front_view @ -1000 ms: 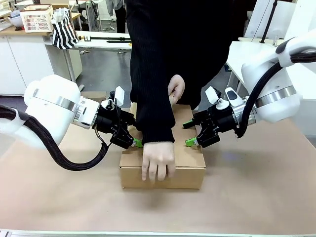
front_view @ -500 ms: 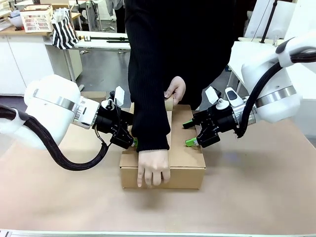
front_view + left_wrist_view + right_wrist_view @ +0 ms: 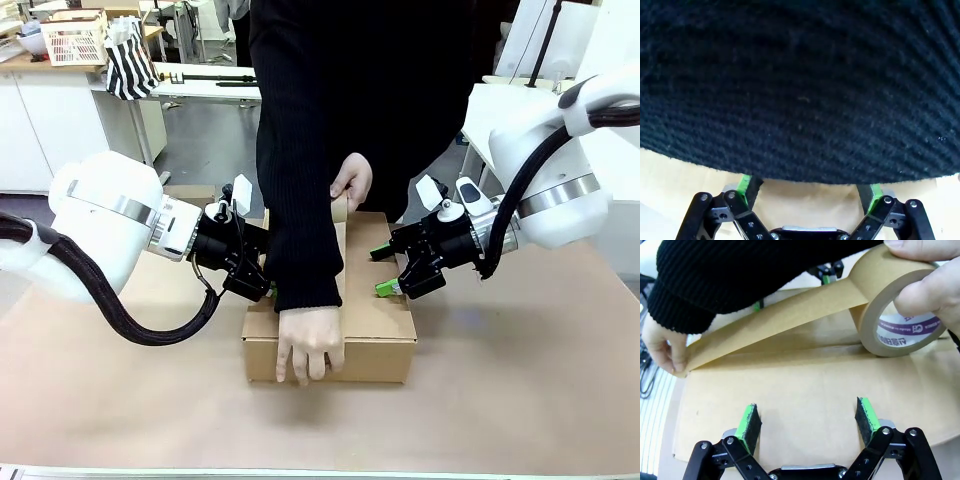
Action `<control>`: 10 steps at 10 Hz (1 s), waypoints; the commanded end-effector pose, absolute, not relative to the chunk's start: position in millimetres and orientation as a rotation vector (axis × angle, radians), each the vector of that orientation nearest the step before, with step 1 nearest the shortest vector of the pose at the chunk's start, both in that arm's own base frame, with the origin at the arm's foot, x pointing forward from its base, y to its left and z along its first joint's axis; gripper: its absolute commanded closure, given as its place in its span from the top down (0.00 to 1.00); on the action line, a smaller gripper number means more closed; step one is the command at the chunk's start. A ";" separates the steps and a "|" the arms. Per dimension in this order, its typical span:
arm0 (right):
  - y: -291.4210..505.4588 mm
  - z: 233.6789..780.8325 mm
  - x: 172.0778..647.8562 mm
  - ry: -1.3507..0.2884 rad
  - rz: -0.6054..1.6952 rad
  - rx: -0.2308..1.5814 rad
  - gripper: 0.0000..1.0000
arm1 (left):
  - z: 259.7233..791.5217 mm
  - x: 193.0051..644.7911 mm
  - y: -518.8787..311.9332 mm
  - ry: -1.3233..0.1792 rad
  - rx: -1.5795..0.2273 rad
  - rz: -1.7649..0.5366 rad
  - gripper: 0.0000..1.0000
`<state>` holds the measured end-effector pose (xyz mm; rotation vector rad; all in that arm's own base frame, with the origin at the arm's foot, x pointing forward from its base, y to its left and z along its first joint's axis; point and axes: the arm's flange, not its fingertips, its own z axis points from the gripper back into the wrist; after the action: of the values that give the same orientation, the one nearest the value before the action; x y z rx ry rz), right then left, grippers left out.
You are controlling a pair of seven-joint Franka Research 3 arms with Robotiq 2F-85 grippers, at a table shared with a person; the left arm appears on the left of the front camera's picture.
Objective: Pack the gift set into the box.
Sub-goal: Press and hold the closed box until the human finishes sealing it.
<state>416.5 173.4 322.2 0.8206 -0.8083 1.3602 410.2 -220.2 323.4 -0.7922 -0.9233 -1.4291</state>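
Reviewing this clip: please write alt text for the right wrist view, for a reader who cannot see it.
A person's hand holds a roll of brown packing tape, its strip stretched above the closed cardboard box to the other hand at the left edge. The right gripper is open, its green pads over the box top.

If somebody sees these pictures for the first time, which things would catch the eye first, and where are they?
First, the person in a black sleeve leaning over the middle of the table, stretching a strip of brown tape from a tape roll along the closed top of the box. Next, the two white arms: the left hand and the right hand sit open at the box's two sides, green pads at its top.
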 end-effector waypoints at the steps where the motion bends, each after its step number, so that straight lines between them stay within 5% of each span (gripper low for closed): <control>1: 175.2 322.3 417.1 -0.806 1.365 0.801 1.00 | 320.7 409.1 -219.4 -0.936 -0.791 -1.427 1.00; 10: 175.2 322.3 417.1 -0.806 1.365 0.801 1.00 | 320.7 409.1 -219.4 -0.936 -0.791 -1.427 1.00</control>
<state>416.5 173.4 322.3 0.8206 -0.8084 1.3603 410.3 -220.0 323.4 -0.7921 -0.9234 -1.4289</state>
